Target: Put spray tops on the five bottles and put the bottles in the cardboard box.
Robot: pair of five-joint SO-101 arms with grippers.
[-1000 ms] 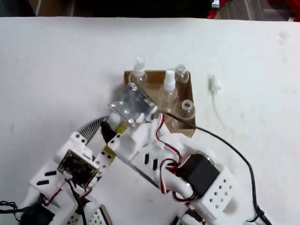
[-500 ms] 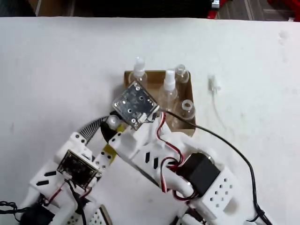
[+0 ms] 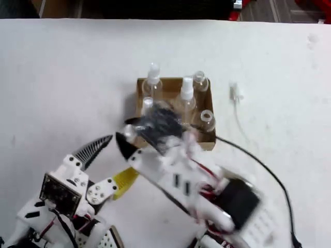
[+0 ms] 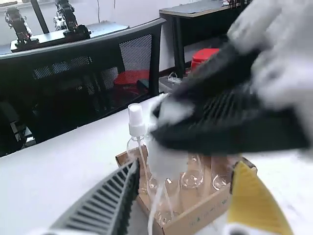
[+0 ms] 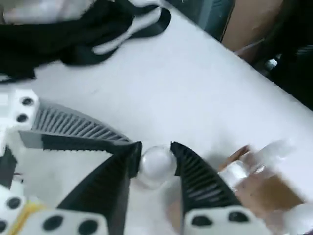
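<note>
Cardboard box (image 3: 168, 81) lies just right of my right gripper (image 5: 155, 147), which is clamped on an upright spray top (image 5: 156, 165). My left gripper (image 3: 120, 157) gapes, near-left.

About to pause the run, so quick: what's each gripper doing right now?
Left gripper: open, holding nothing.
Right gripper: shut on a spray top.

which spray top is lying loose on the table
Find the cardboard box in the middle of the white table. In the high view, on the table just right of it, lies the loose spray top, small and white with a thin tube trailing from it. The other tops stand on bottles in the box, except the one in my right gripper; this one lies alone outside it.
</note>
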